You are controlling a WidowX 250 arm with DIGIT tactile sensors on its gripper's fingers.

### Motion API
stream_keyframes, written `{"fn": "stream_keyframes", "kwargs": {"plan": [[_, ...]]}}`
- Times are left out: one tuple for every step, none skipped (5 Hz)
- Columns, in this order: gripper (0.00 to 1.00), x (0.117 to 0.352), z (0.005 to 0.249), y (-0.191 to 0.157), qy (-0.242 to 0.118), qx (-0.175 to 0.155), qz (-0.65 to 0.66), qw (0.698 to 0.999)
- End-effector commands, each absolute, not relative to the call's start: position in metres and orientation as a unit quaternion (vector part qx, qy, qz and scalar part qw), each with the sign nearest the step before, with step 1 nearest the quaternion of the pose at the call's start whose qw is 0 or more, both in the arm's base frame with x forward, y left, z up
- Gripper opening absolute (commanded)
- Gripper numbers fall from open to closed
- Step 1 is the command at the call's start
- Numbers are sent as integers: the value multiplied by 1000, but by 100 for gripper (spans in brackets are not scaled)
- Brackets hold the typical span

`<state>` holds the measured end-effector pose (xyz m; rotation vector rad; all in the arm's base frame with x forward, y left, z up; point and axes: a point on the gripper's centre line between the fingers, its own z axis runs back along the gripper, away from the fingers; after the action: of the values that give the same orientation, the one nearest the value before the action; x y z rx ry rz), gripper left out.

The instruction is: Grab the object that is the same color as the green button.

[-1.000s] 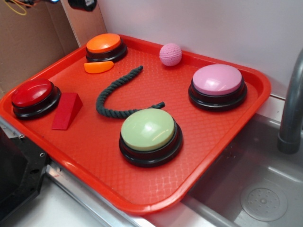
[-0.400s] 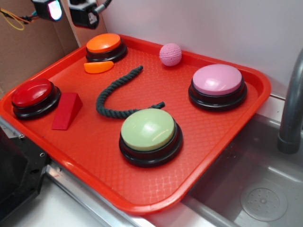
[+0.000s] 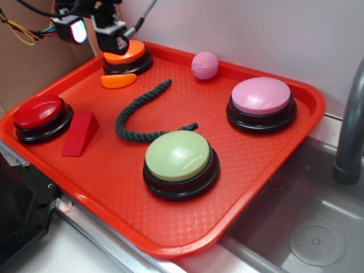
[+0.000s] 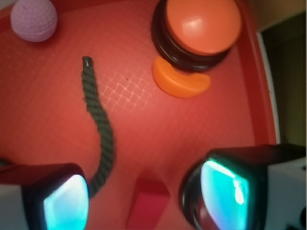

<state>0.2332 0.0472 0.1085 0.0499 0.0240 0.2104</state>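
A dark green twisted rope (image 3: 136, 114) lies curved in the middle of the red tray (image 3: 239, 176). It also shows in the wrist view (image 4: 98, 124). The pale green domed button (image 3: 179, 159) on a black base stands just in front of the rope. My gripper (image 3: 94, 31) hangs high at the back left, over the orange button (image 3: 126, 56), well apart from the rope. Its two fingers are spread wide with nothing between them. In the wrist view the gripper (image 4: 144, 199) frames the tray floor and the red wedge.
On the tray are also an orange crescent piece (image 3: 118, 80), a pink ball (image 3: 205, 65), a pink button (image 3: 261, 103), a red button (image 3: 41, 116) and a red wedge (image 3: 79, 133). A sink basin (image 3: 307, 227) with a grey faucet (image 3: 350, 131) lies to the right.
My gripper has come down and rightward into view at the back left, now over the orange button. The rope and buttons have not moved.
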Motion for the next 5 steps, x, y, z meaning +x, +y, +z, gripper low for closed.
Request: {"fn": "stream_keyframes", "kwargs": {"plan": [[100,251,56,40,41,14,42,998],[100,253,39,35,65,13,39,997],[92,253,34,34,71,9,41,997],[0,250,27,38,76,9,50,996],[0,250,24,38,84,24,43,995]]}}
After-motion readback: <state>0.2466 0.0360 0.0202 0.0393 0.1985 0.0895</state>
